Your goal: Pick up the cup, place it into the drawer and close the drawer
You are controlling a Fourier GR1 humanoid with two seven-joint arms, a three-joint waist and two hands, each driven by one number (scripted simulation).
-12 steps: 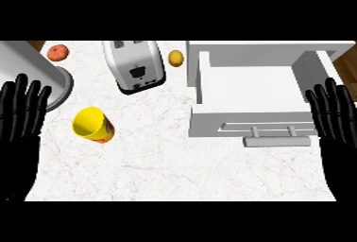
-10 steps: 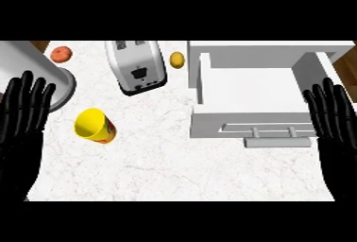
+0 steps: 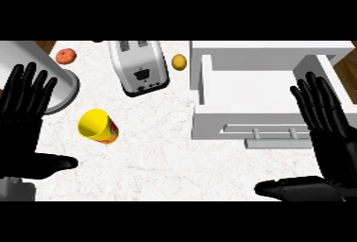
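The cup (image 3: 97, 125), yellow with a red band, stands upright on the white tabletop (image 3: 174, 160), at about nine o'clock from the middle of the head view, its open mouth facing up. Nothing holds it. The left hand (image 3: 24, 113) sits just beside it at nine o'clock, fingers straight and spread, thumb out toward five o'clock, empty. The right hand (image 3: 327, 127) is at three o'clock, equally flat and empty, lying over the right edge of the drawer (image 3: 258, 90), which stands open with its handle (image 3: 275, 134) facing six o'clock.

The main risk is the cup's pose. Standing upright, it could tip over if a finger nudges it before the grasp closes, and it could drift toward the toaster (image 3: 140, 66) at twelve o'clock or toward the grey pot (image 3: 59, 87) at ten o'clock, just beside the left fingertips. A reach from the left may also brush that pot.

The drawer is well apart from the cup, so the carry is long; a tilted cup could catch the front wall instead of clearing it. If it lands leaning on the rim, closing the drawer could jam. The orange fruit (image 3: 179, 61) near the drawer's left wall and the red fruit (image 3: 66, 56) at eleven o'clock look safely out of the path.
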